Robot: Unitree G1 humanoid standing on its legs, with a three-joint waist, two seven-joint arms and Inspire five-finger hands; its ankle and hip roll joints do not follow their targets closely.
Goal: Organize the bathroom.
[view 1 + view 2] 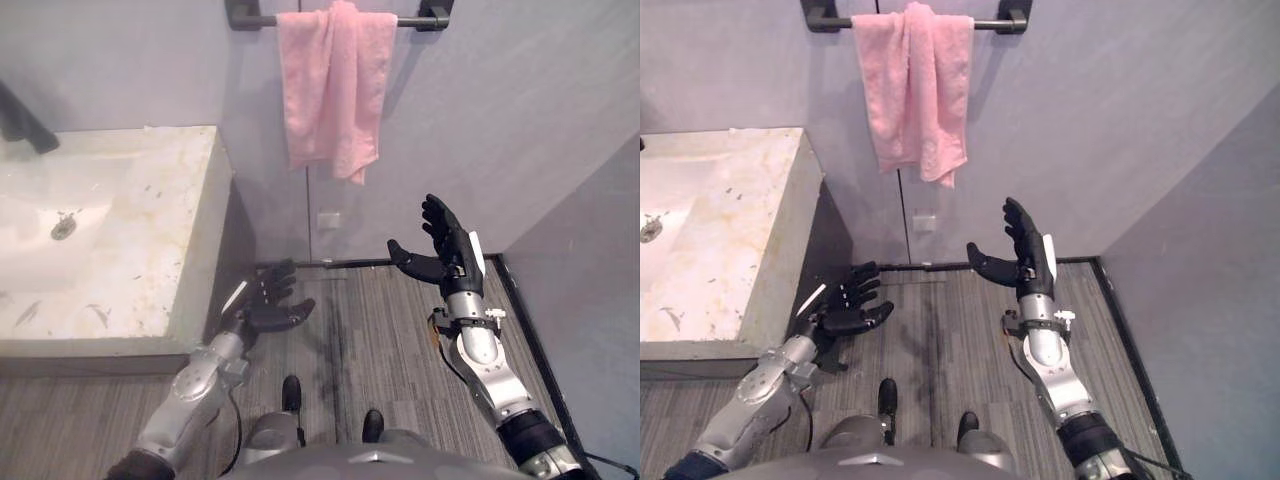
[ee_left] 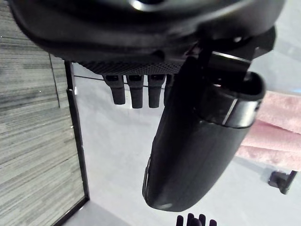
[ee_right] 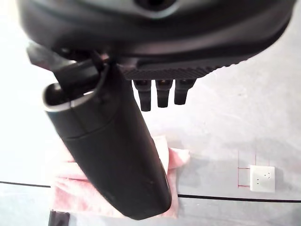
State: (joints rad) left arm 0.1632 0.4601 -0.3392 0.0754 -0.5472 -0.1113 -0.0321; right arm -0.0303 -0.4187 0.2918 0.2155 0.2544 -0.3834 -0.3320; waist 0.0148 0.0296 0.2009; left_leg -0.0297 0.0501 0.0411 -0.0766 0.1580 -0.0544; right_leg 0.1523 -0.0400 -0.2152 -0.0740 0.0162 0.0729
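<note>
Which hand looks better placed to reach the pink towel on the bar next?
Probably the right hand: it is raised, open, nearer under the pink towel. The left hand hangs low beside the sink counter.

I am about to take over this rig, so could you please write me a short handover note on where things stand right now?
Left hand: open, empty, low beside the white marble sink counter.
Right hand: open, empty, raised in front of the grey wall, below and right of the towel.
Pink terry towel: draped, bunched and uneven, over the dark wall rail.
Done: towel is on the rail.
Left: possibly straightening it; nothing is held.
</note>
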